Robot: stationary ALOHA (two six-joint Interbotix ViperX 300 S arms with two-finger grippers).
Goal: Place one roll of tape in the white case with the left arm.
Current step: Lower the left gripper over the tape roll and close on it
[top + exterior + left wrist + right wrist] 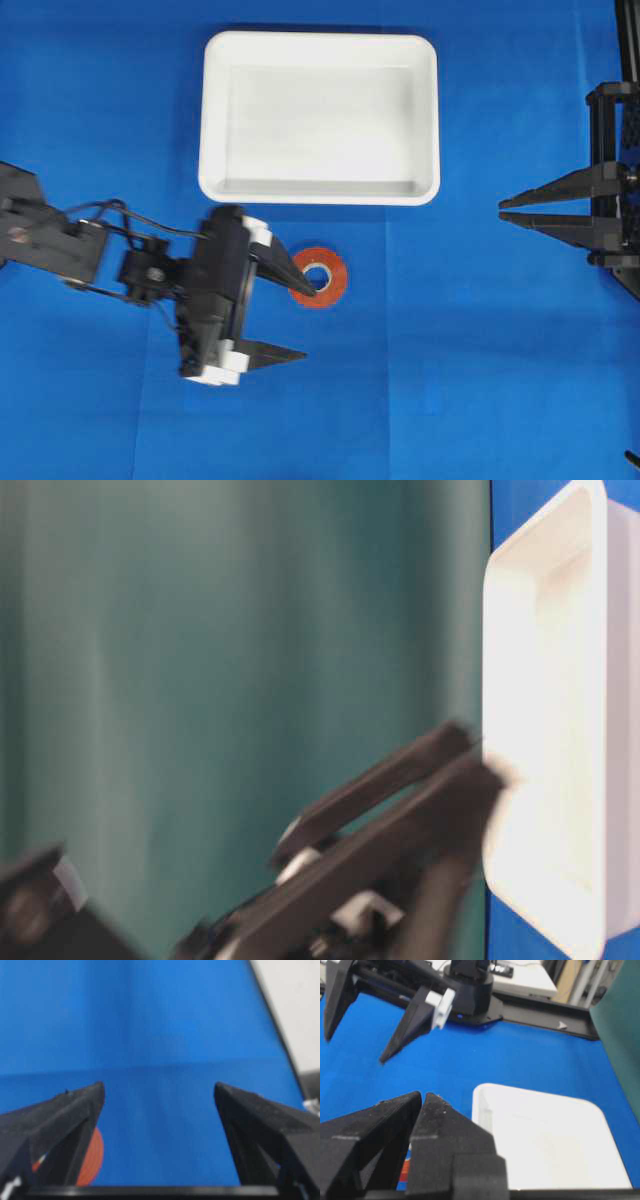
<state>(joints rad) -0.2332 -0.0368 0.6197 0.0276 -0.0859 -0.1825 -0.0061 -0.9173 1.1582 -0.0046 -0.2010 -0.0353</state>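
The orange-red roll of tape lies flat on the blue table, just in front of the empty white case. My left gripper is open and empty, well above the table. Its upper finger tip lies over the roll's pale core and its other finger is off the roll, toward the near side. In the left wrist view the gripper is wide open, and the tape peeks out beside the left finger. My right gripper is shut and empty at the far right, away from both.
The right wrist view shows the white case beyond my shut right gripper, and the left gripper across the table. A green curtain fills the blurred table-level view, with the case at its right.
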